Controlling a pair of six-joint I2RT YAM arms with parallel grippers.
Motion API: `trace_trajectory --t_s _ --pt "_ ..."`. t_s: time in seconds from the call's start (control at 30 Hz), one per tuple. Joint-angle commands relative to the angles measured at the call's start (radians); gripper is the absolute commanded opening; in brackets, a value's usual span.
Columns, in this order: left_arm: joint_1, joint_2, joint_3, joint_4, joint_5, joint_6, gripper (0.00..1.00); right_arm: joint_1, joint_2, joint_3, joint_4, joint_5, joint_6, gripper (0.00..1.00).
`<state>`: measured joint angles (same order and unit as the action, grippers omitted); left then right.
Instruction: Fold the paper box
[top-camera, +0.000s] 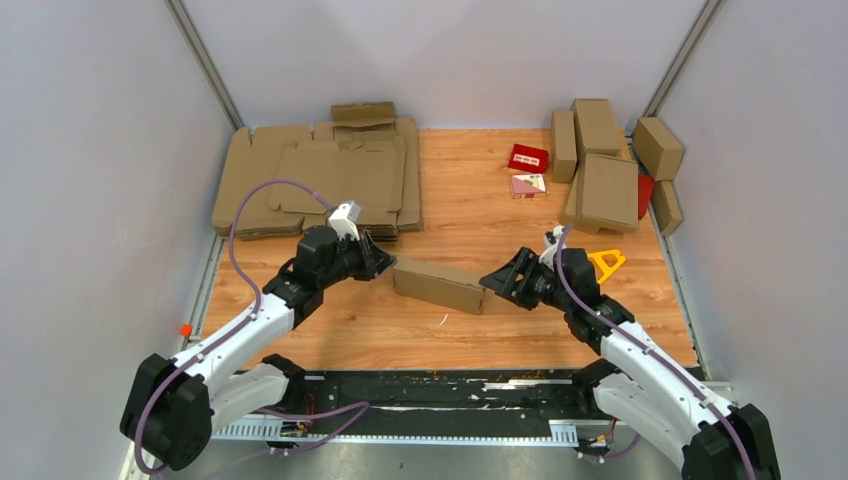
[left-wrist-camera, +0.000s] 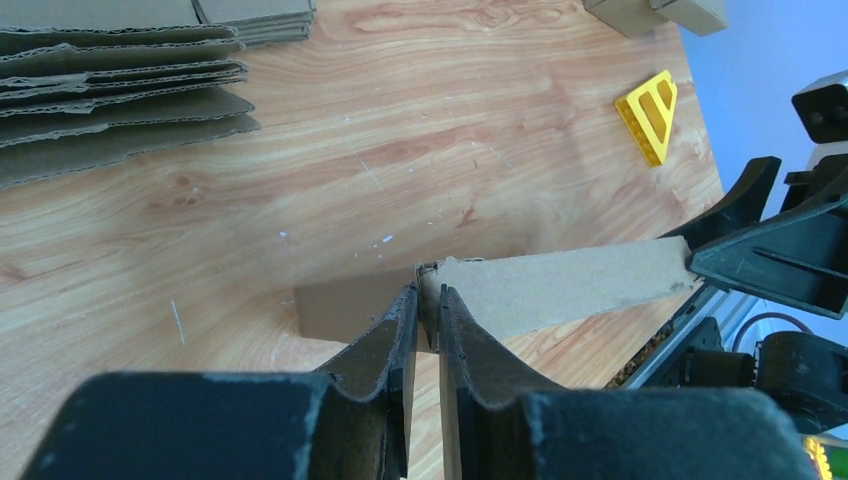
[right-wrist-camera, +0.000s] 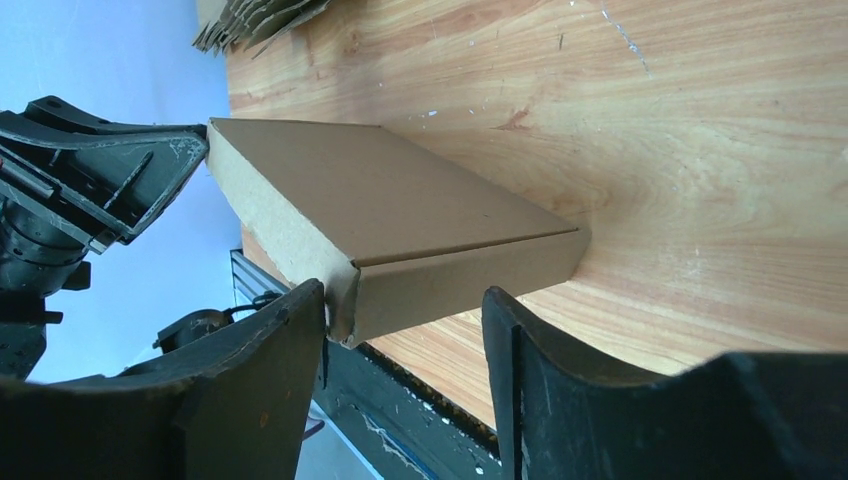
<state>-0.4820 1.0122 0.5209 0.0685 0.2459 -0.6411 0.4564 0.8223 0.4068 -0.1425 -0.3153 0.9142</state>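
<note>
The paper box (top-camera: 438, 285) is a closed, shallow brown cardboard box standing on its long edge in the middle of the table. My left gripper (top-camera: 385, 262) is at its left end, shut on a thin cardboard edge of the box (left-wrist-camera: 560, 285); the fingers (left-wrist-camera: 400, 330) pinch that edge between them. My right gripper (top-camera: 492, 281) is open at the right end. In the right wrist view the box (right-wrist-camera: 400, 210) ends between the wide-spread jaws of that gripper (right-wrist-camera: 405, 310), and the left finger (right-wrist-camera: 290, 330) touches the box's corner.
A thick pile of flat brown blanks (top-camera: 320, 180) lies at the back left. Several folded brown boxes (top-camera: 605, 170) are stacked at the back right, with a small red carton (top-camera: 528, 157) beside them. A yellow plastic piece (top-camera: 606, 262) lies behind my right gripper.
</note>
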Motion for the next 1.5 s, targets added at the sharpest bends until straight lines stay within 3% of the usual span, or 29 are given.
trace_trajectory --t_s 0.0,0.47,0.53,0.63,0.73,0.93,1.23,1.37,1.47 --pt "0.005 0.018 0.008 -0.135 -0.034 0.057 0.19 -0.011 -0.040 0.049 -0.053 0.005 -0.029 0.57" --pt "0.005 0.011 0.010 -0.144 -0.034 0.062 0.18 -0.013 -0.004 -0.011 -0.007 -0.045 -0.020 0.39" --pt "0.005 0.013 0.010 -0.143 -0.032 0.061 0.17 -0.013 0.010 -0.027 -0.007 -0.050 -0.034 0.32" --pt "0.005 0.016 0.010 -0.142 -0.025 0.061 0.17 -0.013 0.023 -0.063 -0.010 -0.037 -0.044 0.12" --pt "0.005 0.017 0.006 -0.139 -0.018 0.059 0.17 -0.013 0.032 -0.100 0.032 -0.046 -0.030 0.01" --pt "0.005 0.015 0.009 -0.134 0.003 0.055 0.17 -0.014 0.043 -0.068 0.015 -0.059 -0.064 0.00" --pt "0.005 -0.060 0.031 -0.226 0.076 0.081 0.20 -0.013 0.038 -0.027 -0.032 -0.205 -0.280 0.02" --pt "0.005 -0.118 0.053 -0.325 0.071 0.099 0.26 -0.002 0.027 -0.036 -0.073 -0.265 -0.336 0.05" --pt "0.005 -0.161 0.067 -0.404 0.049 0.100 0.43 0.021 -0.014 -0.047 -0.115 -0.265 -0.354 0.10"
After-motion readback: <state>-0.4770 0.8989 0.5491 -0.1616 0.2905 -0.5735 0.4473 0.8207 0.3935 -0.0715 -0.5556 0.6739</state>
